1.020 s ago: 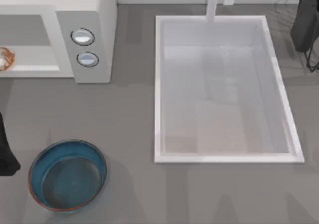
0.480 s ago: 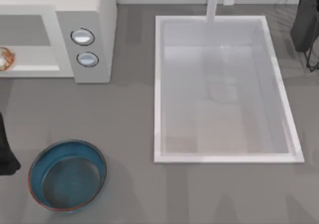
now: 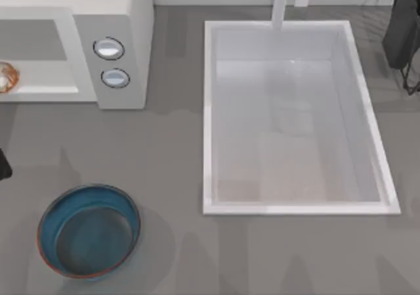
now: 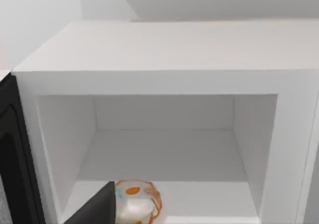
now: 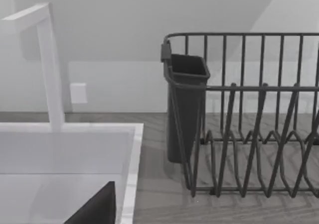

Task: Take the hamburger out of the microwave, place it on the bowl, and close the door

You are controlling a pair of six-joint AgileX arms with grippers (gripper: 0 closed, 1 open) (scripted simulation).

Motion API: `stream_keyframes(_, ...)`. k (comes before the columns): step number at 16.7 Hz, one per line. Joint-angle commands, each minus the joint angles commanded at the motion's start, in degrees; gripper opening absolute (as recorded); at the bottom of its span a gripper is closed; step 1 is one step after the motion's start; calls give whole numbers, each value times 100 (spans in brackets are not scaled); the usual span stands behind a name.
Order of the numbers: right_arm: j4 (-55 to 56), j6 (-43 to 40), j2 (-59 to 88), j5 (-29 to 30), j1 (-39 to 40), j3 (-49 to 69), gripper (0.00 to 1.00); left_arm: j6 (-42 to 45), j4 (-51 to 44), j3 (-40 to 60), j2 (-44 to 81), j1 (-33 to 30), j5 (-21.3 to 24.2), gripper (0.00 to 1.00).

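Observation:
The white-grey microwave (image 3: 121,19) stands at the table's back left with its cavity (image 4: 164,149) open. The hamburger (image 3: 6,77) lies on the cavity floor near the front; in the left wrist view the hamburger (image 4: 135,204) is a pale lump with an orange spot. A dark panel (image 4: 11,154) beside the cavity looks like the open door. A dark part of my left gripper (image 4: 97,210) sits just in front of the hamburger, apart from it. My left arm (image 3: 3,164) shows at the table's left edge. The teal bowl (image 3: 88,231) rests empty at the front left. My right gripper (image 5: 94,209) is parked well in front of the sink's back right corner.
A large white sink (image 3: 295,203) with a tall faucet (image 3: 281,3) fills the middle and right of the table. A dark wire dish rack (image 5: 259,134) with a dark cutlery holder (image 5: 185,104) stands at the back right. Bare grey counter (image 3: 170,177) lies between bowl and sink.
In the top view my left arm's dark part has moved toward the microwave and shrunk at the left edge. Hamburger, bowl and right arm have not moved.

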Motion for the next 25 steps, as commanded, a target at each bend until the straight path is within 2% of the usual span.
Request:
stream_keyframes(12, 0, 0, 0, 0, 0, 0, 100, 322, 3600, 2741, 7632, 727, 771, 100)
stream_keyframes(16, 0, 0, 0, 0, 0, 0, 100, 369, 4550, 3547, 9779, 823, 976, 100)
stream_keyframes(20, 0, 0, 0, 0, 0, 0, 100, 387, 5150, 4081, 11098, 853, 1107, 100)
stream_keyframes(25, 0, 0, 0, 0, 0, 0, 100, 389, 5321, 4239, 11459, 855, 1144, 100)
